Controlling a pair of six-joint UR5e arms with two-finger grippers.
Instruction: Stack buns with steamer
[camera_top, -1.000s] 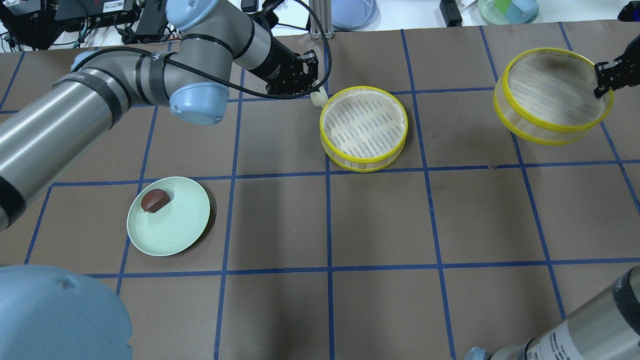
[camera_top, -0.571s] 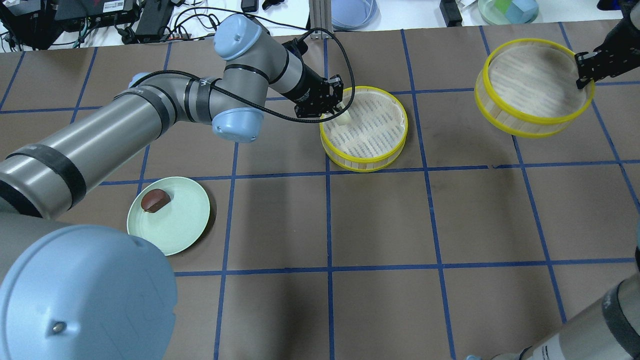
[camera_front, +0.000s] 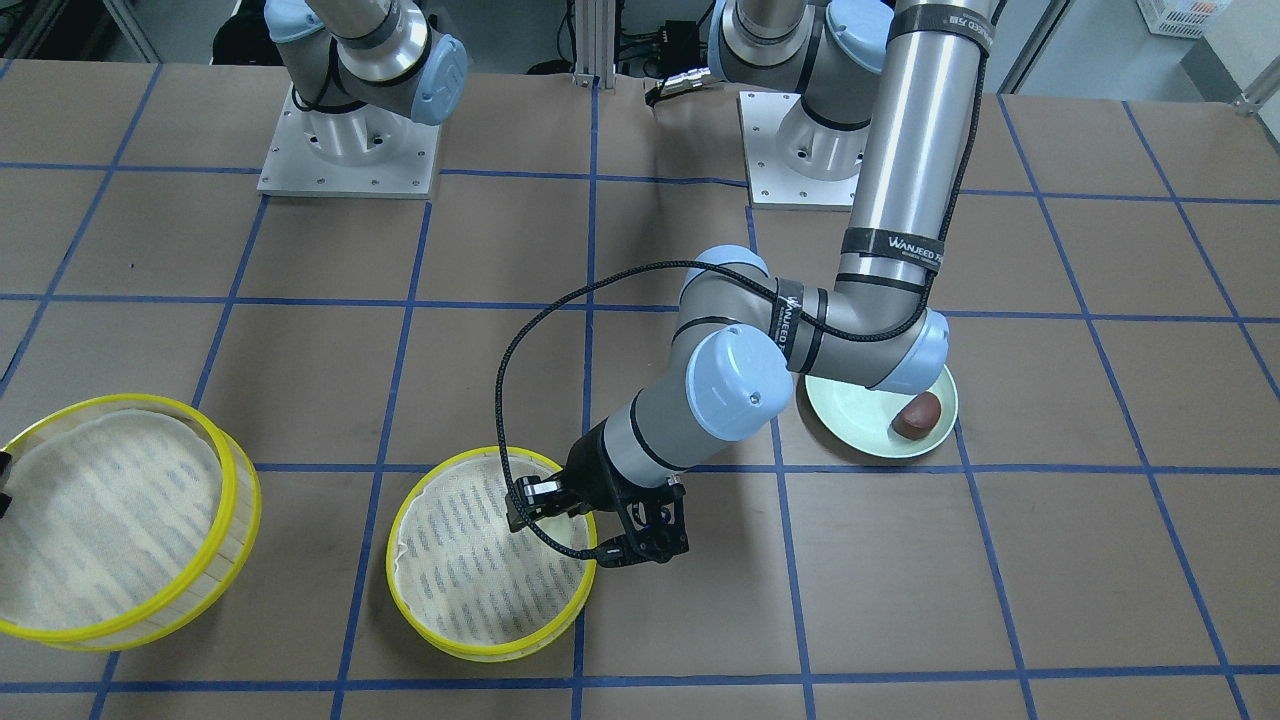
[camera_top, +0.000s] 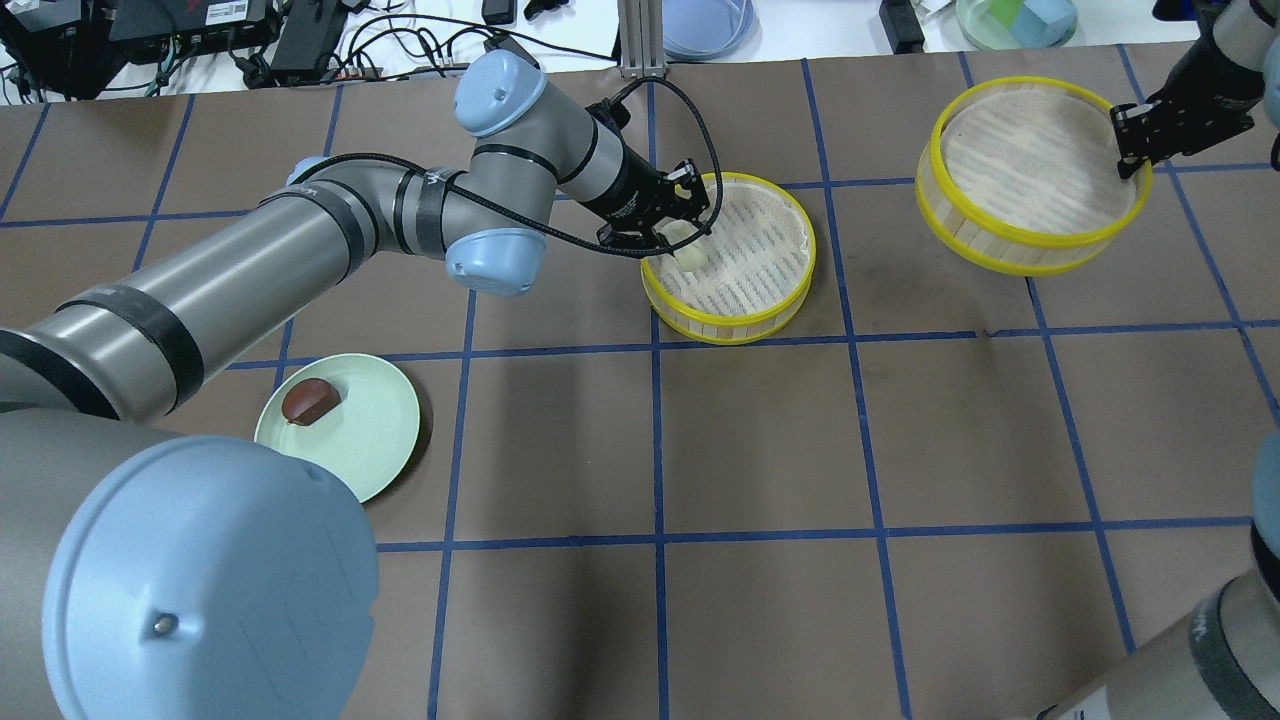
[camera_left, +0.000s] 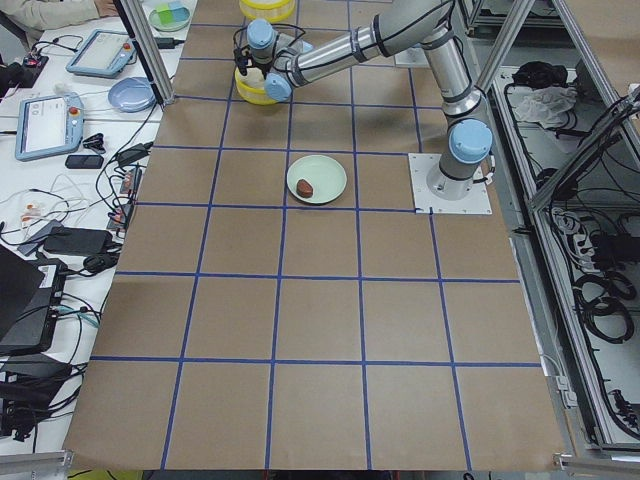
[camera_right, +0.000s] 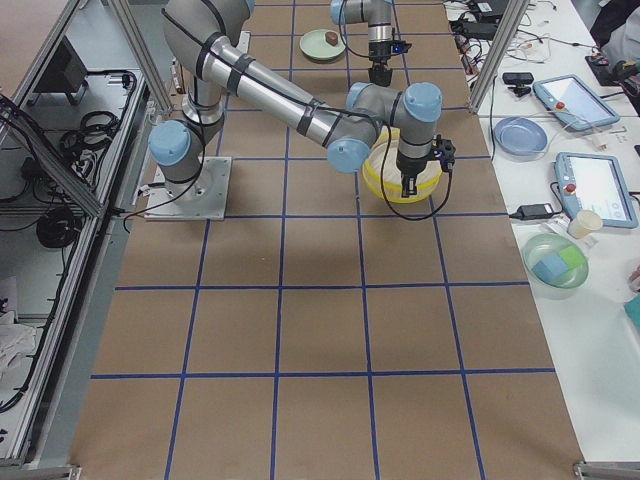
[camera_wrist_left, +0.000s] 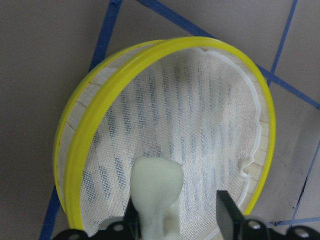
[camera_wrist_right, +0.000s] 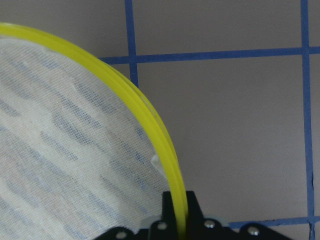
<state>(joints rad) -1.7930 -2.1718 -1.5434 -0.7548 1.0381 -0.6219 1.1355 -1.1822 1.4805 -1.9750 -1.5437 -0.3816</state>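
Observation:
The cream-white bun lies inside the centre steamer tray near its left rim. In the left wrist view the bun leans against one finger, with a gap to the other finger. My left gripper is open over it. My right gripper is shut on the yellow rim of the second steamer tray and holds it above the table at the far right. The reddish-brown bun lies on the mint-green plate.
A blue dish and a clear container with coloured blocks sit beyond the table's back edge. Cables and electronics lie at the back left. An aluminium post stands behind the centre tray.
My left gripper moved from outside the centre tray's rim to over its lining, brought the white bun down inside and opened. My right gripper carried the second tray leftward.

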